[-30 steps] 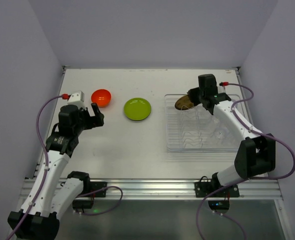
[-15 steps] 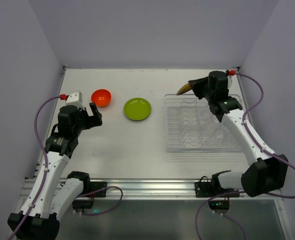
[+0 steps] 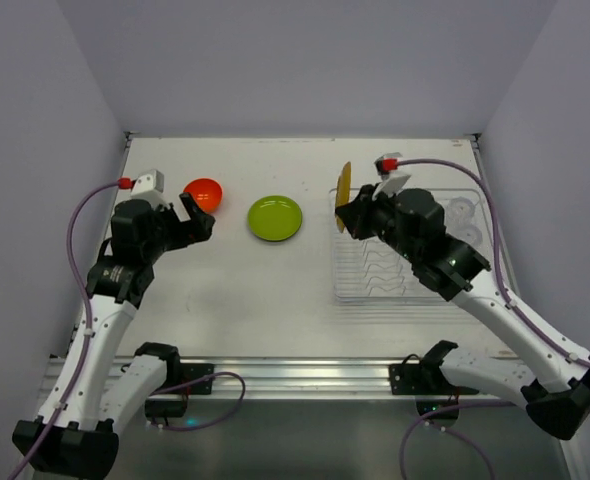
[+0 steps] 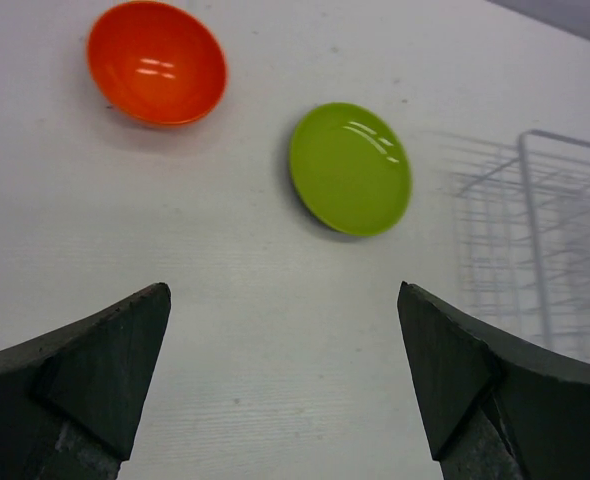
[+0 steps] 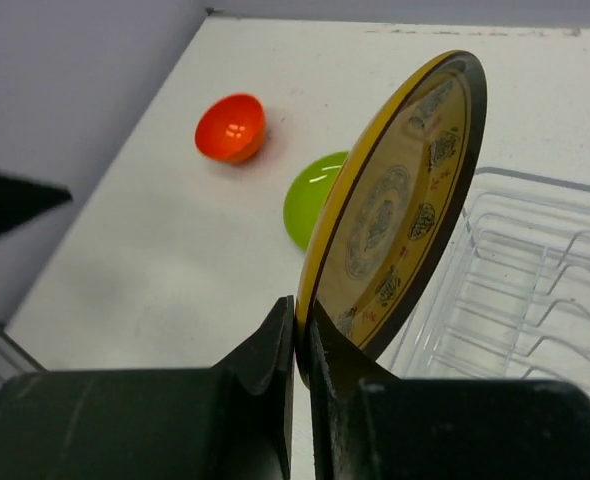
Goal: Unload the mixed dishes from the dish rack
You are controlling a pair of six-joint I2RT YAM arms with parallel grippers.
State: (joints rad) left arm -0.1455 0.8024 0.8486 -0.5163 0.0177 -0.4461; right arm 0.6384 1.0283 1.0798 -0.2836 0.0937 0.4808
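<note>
My right gripper (image 5: 301, 325) is shut on the rim of the patterned yellow-brown plate (image 5: 400, 205), which stands on edge in the air over the left end of the clear dish rack (image 5: 535, 285). From above, the plate (image 3: 344, 184) shows edge-on at the rack's (image 3: 412, 285) far left corner, held by the right gripper (image 3: 347, 215). The orange-red bowl (image 3: 203, 194) and the lime green plate (image 3: 275, 217) lie on the table. My left gripper (image 3: 192, 220) hangs open just near the bowl (image 4: 156, 62), nothing between its fingers; the green plate (image 4: 350, 167) lies ahead.
Clear cups (image 3: 465, 210) sit at the rack's far right end. White wire dividers (image 3: 390, 262) run across the rack. Grey walls close in the table on three sides.
The right arm has swung the patterned plate up out of the rack and leftward, turning it on edge. The left gripper has shifted slightly and stays open.
</note>
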